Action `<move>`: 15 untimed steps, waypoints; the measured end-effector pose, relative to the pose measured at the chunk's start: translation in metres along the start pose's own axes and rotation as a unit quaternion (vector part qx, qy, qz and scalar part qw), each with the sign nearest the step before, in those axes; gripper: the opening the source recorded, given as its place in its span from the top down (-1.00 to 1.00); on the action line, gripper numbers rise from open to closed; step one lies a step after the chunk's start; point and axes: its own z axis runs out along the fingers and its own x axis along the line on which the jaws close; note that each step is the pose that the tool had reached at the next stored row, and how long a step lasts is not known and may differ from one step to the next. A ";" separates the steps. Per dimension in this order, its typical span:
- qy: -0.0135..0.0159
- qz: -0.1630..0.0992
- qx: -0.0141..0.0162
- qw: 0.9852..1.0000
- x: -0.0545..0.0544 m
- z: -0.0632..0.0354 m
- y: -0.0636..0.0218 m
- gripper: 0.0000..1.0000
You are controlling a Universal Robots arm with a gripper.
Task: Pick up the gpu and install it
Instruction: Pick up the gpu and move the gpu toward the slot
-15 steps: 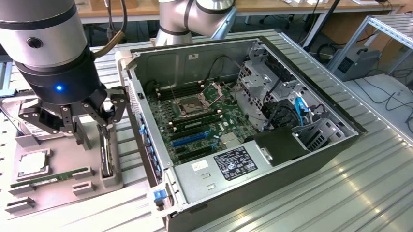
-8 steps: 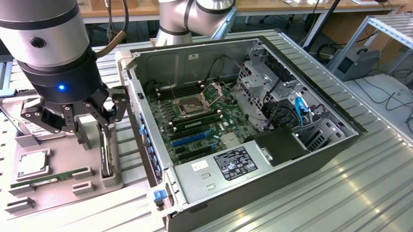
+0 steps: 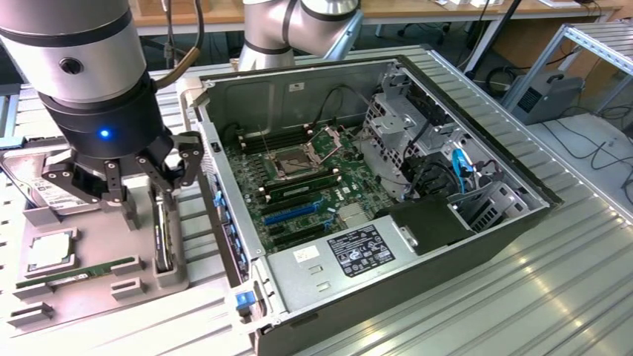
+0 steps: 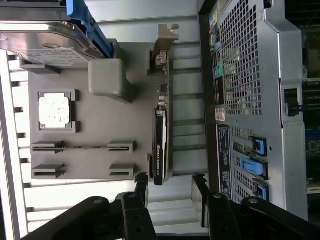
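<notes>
The gpu (image 4: 160, 140) is a thin black card standing on its edge in a slot of the grey parts tray (image 4: 100, 165), with its silver bracket (image 4: 163, 47) at one end. In the exterior view the gpu (image 3: 163, 241) stands at the tray's edge nearest the computer case. My gripper (image 3: 148, 196) hovers just above the card and holds nothing. In the wrist view the gripper (image 4: 171, 192) is open, its two black fingers (image 4: 142, 192) standing either side of the card's line, short of the end away from the bracket.
The tray (image 3: 99, 300) also holds a silver hard drive (image 3: 55, 194), a processor chip (image 3: 50, 252) and a green memory stick (image 3: 79, 273). The open computer case (image 3: 514, 222) lies at the exterior view's right, its motherboard (image 3: 296, 185) and blue slot (image 3: 292, 213) exposed.
</notes>
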 end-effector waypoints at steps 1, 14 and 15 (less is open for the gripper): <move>0.000 0.000 0.000 1.000 -0.001 0.0002 0.0001 0.04; 0.000 0.000 0.000 1.000 -0.009 0.0032 0.0017 0.04; 0.000 0.000 0.000 1.000 -0.009 0.0034 0.0018 0.04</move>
